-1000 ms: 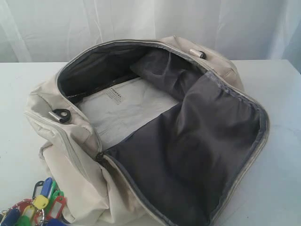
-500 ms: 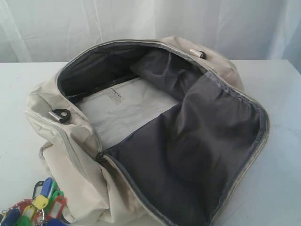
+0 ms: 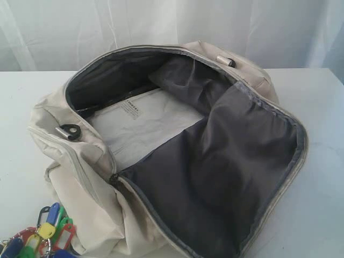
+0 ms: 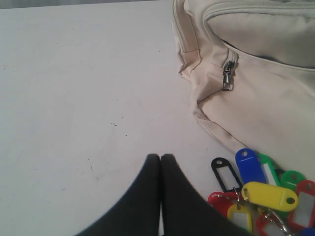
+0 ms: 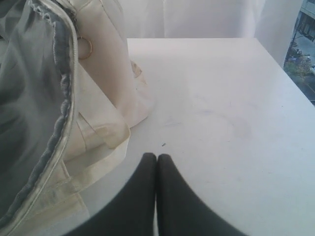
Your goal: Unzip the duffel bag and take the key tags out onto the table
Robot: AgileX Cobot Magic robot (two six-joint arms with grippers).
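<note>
The cream duffel bag (image 3: 80,177) lies unzipped on the white table (image 3: 21,102), its dark grey lining (image 3: 215,177) folded wide open with white paper inside. The key tags (image 3: 40,236) lie in a coloured bunch on the table at the bag's near left corner. In the left wrist view the key tags (image 4: 266,194) rest beside the bag's front pocket (image 4: 266,93); my left gripper (image 4: 160,157) is shut and empty over bare table next to them. My right gripper (image 5: 156,157) is shut and empty over the table beside the bag's (image 5: 106,83) right end. Neither gripper shows in the exterior view.
A white curtain (image 3: 172,27) hangs behind the table. The bag's pocket zipper pull (image 4: 227,78) hangs near the key tags. A metal strap ring (image 5: 84,47) shows on the bag's right end, and the table's edge (image 5: 290,78) runs along the far right.
</note>
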